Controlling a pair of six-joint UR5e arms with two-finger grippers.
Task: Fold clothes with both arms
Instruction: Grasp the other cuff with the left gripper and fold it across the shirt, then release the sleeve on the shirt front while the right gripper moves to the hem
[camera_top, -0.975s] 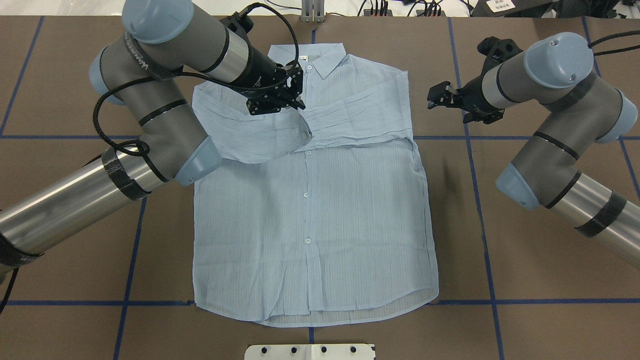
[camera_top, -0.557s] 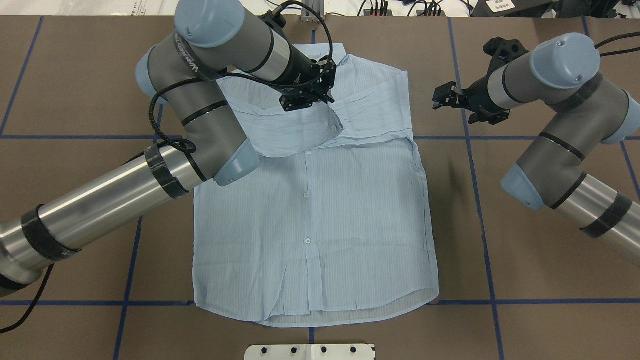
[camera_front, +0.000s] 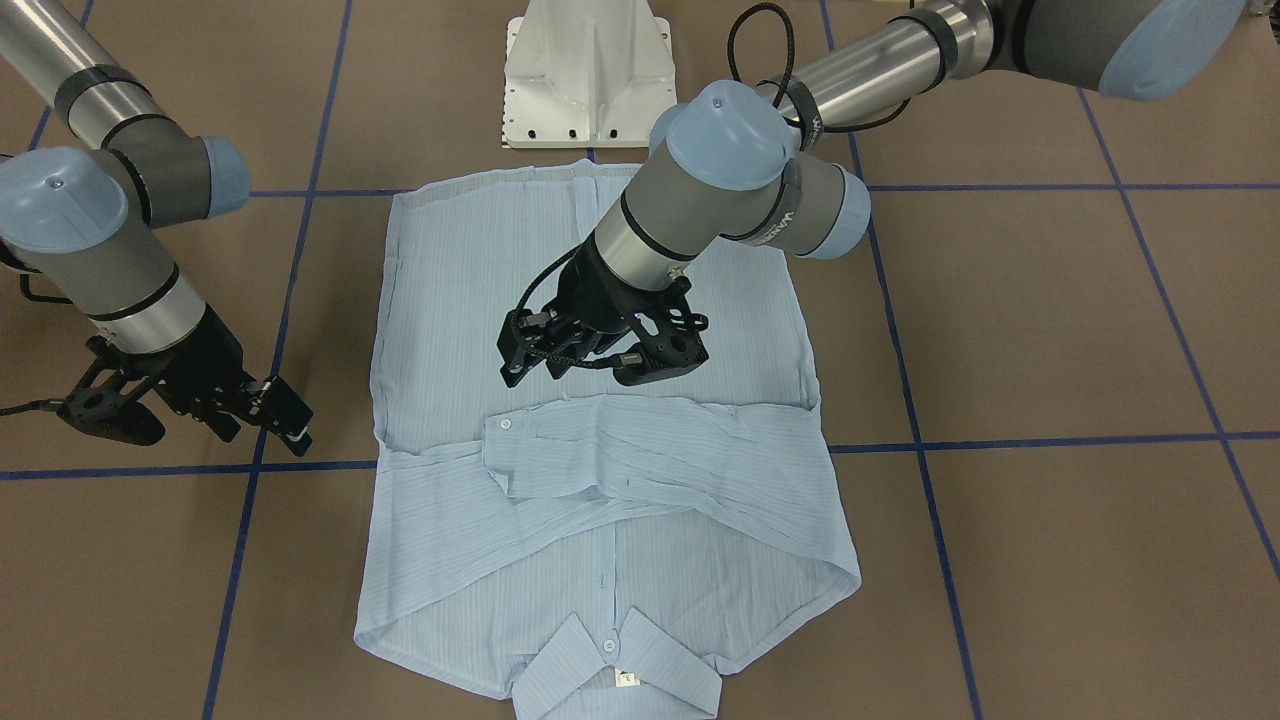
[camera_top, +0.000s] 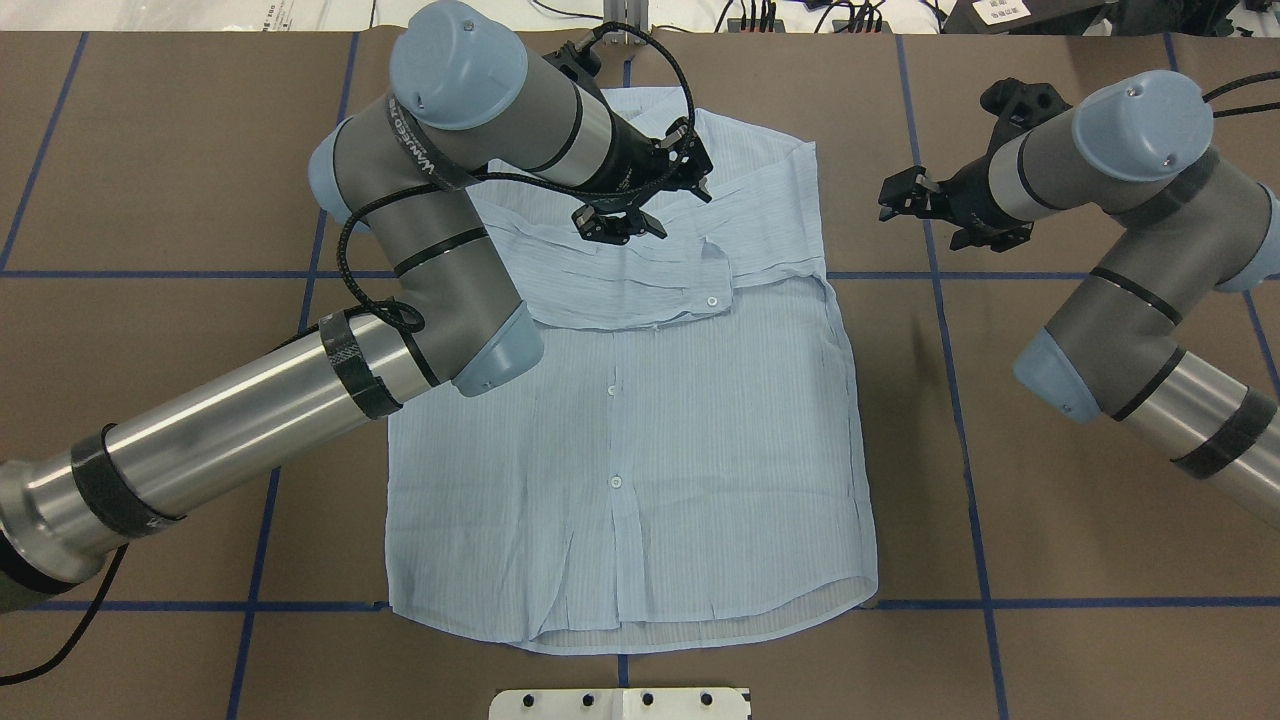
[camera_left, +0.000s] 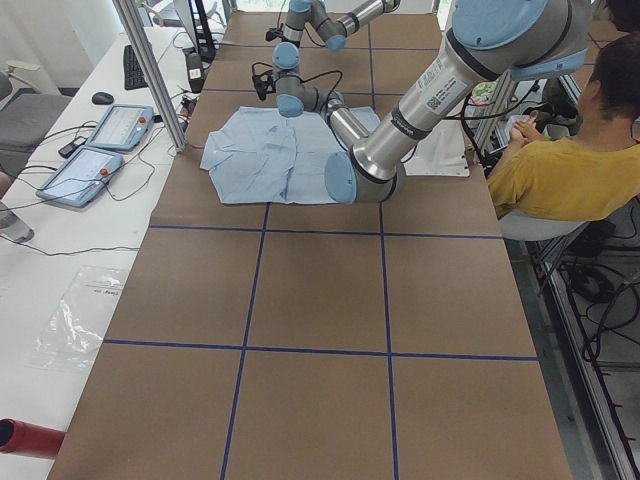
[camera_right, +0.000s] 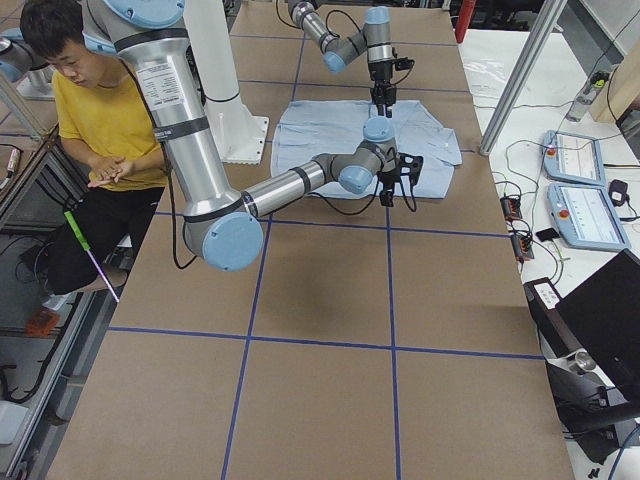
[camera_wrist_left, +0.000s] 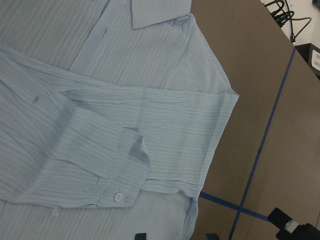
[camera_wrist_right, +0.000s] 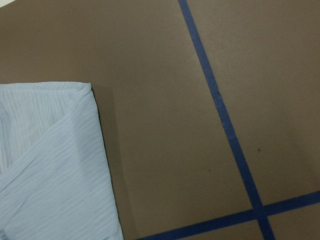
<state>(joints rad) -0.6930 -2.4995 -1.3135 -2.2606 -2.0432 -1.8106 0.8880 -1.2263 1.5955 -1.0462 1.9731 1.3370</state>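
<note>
Fingers of the left gripper (camera_top: 648, 196) stand wide and empty over the shirt (camera_top: 640, 450), which lies flat at frame centre with sleeves crossed. Right gripper (camera_top: 900, 196), at upper right, seems parted and empty too. A low finger could snag the thin cuff (camera_top: 718, 280) and unfold it. Left arm (camera_top: 250, 420) hides the upper left shoulder

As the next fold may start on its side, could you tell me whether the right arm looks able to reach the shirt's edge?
Probably yes: the right gripper hovers beside the shirt over the table, nothing lies between them, and the left gripper is farther in.
</note>
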